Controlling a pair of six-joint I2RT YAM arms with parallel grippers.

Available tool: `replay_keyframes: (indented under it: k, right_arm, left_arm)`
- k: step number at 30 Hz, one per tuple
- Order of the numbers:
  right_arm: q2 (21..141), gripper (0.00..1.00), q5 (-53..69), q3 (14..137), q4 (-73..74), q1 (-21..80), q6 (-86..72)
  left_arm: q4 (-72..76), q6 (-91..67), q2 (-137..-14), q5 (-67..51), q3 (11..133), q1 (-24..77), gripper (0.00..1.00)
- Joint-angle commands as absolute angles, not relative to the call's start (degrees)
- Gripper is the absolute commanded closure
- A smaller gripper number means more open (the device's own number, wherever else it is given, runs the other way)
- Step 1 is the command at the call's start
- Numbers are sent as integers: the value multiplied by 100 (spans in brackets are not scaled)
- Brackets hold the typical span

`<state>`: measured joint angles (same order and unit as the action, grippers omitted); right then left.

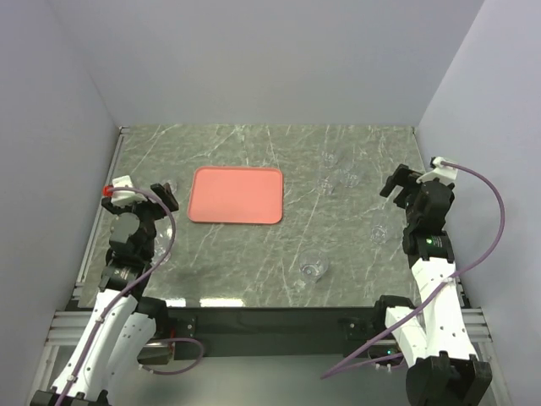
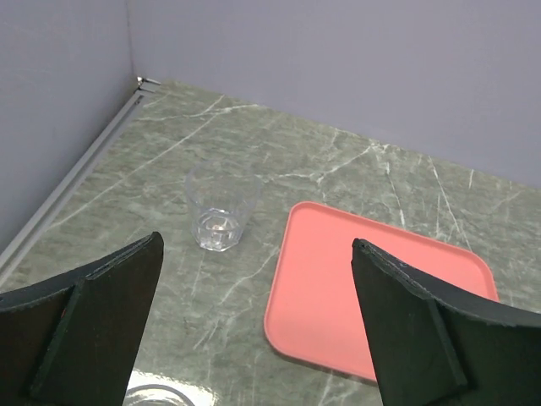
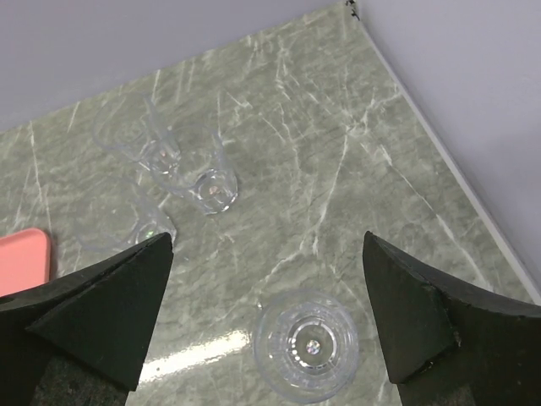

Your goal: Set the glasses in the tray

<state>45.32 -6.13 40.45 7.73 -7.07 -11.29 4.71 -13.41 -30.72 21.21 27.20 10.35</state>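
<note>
The salmon-pink tray [image 1: 236, 195] lies empty left of the table's middle; it also shows in the left wrist view [image 2: 372, 296]. My left gripper [image 1: 161, 196] [image 2: 258, 244] is open and empty, just left of the tray. A clear glass [image 2: 221, 211] stands upright ahead of it, and another glass's rim [image 2: 156, 396] shows at the bottom edge. My right gripper [image 1: 397, 182] [image 3: 267, 239] is open and empty above an upright glass [image 3: 307, 344] [image 1: 379, 233]. A cluster of glasses [image 3: 211, 188] [image 1: 342, 178] stands farther ahead. One glass [image 1: 314, 270] stands near the front.
Grey walls enclose the green marble table [image 1: 254, 245] at the back and both sides. A metal rail [image 2: 68, 190] runs along the left edge. The table's right edge meets the wall [image 3: 456, 178] close to the right gripper.
</note>
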Motion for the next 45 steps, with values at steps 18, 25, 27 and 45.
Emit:
replay_keyframes:
  k: [18,25,27,45]
  right_arm:
    - [4904,0,4368,4359,2188,-571,2136]
    - [4720,0,4578,4280,2188,-571,2232]
    - [4676,0,4605,4272,2206,-571,2250]
    - [4649,1,4333,4210,2101,-571,2224]
  left_arm:
    - [-625,-3540,-5387,-1000,5009,-974,1]
    - [-852,-4078,-6616,-1618,5580,-1722,1]
    - [-922,-4104,-6828,-1468,5773,-1775,1]
    - [-2601,-3745,-9632,-818,7769,-1776,32]
